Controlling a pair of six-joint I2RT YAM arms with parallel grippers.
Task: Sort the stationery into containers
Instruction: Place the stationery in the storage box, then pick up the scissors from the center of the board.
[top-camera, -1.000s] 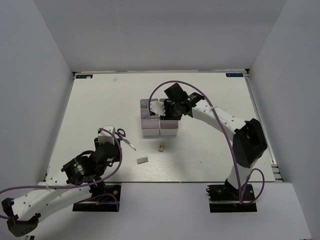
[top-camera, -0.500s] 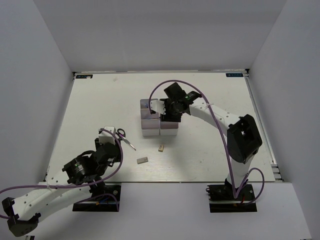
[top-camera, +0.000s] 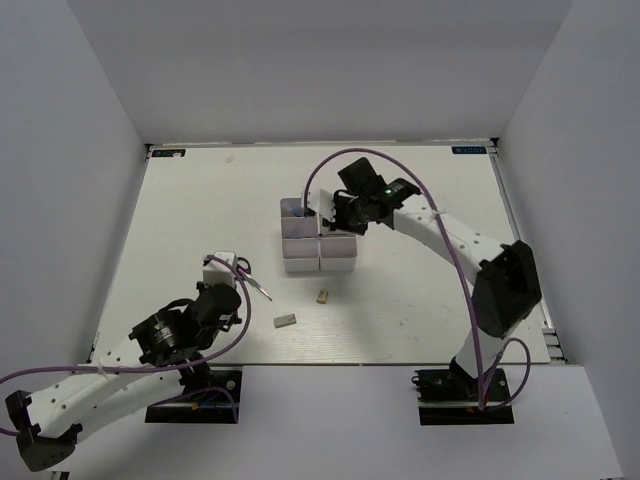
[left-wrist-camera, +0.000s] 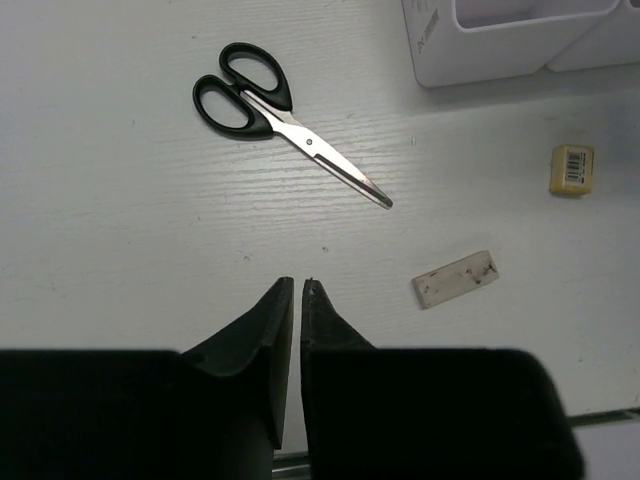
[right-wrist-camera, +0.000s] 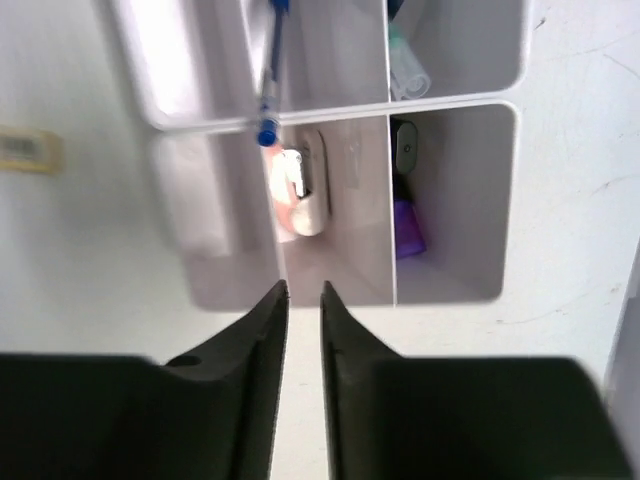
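So, the left gripper (left-wrist-camera: 298, 285) is hovering well to the near-left of the containers (top-camera: 318, 262), its fingers pinched almost together with nothing between them. The black-handled scissors (left-wrist-camera: 285, 130) are lying flat on the table (top-camera: 180, 220) near the containers' near-left corner, not touching them. The grey-white flat block (left-wrist-camera: 456, 279) is sitting further out in front of the containers, and the tiny beige eraser (left-wrist-camera: 572, 168) is lying just in front of them. The right gripper (right-wrist-camera: 304, 288) is hanging directly over the containers, fingers slightly apart and empty. Below it the white-pink stapler-like piece (right-wrist-camera: 300, 190), blue pen (right-wrist-camera: 270, 80), purple highlighter (right-wrist-camera: 408, 215) and green highlighter (right-wrist-camera: 405, 65) are already sitting in bins. I'm guessing we're past halfway, with three loose bits remaining. Next, the left arm is probably going for the scissors, which means spreading its fingers first and getting low enough to grab something that flat.
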